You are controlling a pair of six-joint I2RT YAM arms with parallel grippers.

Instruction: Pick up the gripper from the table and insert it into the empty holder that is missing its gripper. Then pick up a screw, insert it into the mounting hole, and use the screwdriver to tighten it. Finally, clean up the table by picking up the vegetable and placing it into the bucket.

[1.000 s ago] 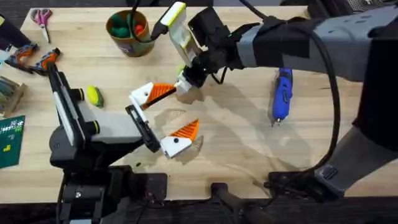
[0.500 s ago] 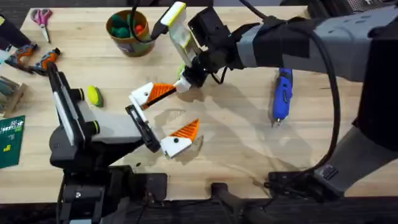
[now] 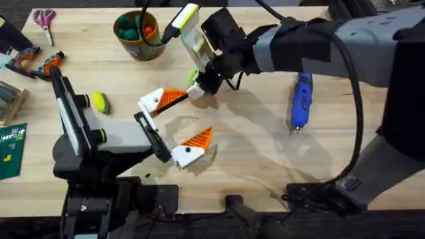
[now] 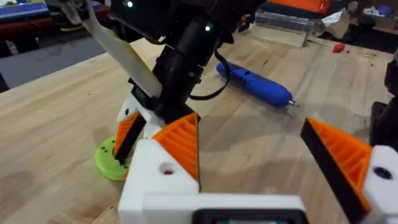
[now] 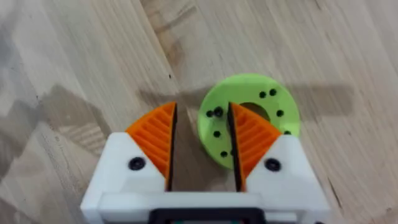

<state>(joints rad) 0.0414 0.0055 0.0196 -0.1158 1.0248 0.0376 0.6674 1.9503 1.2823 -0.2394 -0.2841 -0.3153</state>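
My left gripper (image 3: 197, 115) stands open in the middle of the table. Each of its white holders (image 3: 151, 101) carries an orange gripper wedge (image 3: 174, 97). The right gripper (image 3: 197, 89) reaches across just beyond it, over a green disc (image 5: 249, 118). It is open, and its orange pads (image 5: 155, 134) straddle the disc's near edge, where small dark screws (image 5: 216, 113) sit in holes. The left wrist view shows it above the disc (image 4: 111, 163). The blue screwdriver (image 3: 300, 99) lies to the right. On the left lies the yellow-green vegetable (image 3: 99, 101), and the bucket (image 3: 136, 33) stands at the back.
Scissors (image 3: 45, 18) and orange-handled pliers (image 3: 36, 61) lie at the back left. A green card (image 3: 10, 149) sits at the left edge. The bucket holds several toy pieces. Bare wood lies between the left gripper and the screwdriver.
The right gripper has shifted slightly toward the far side, settling over the green disc. The left arm has not moved.
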